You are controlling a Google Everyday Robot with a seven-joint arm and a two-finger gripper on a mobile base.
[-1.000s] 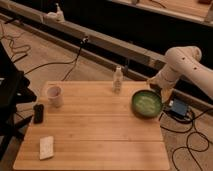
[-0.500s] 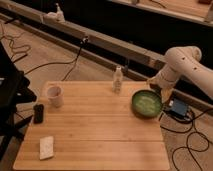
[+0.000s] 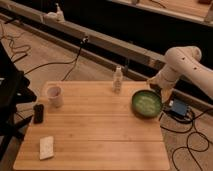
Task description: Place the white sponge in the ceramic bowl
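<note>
The white sponge lies flat near the front left corner of the wooden table. The ceramic bowl, dark green with a lighter speckled inside, sits at the table's right edge. The white arm reaches in from the right, and my gripper hangs just behind the bowl's far rim, far from the sponge. Nothing shows in it.
A white cup and a small black rectangular object stand at the table's left. A small clear bottle stands at the back edge. A blue box and cables lie on the floor to the right. A dark chair stands left.
</note>
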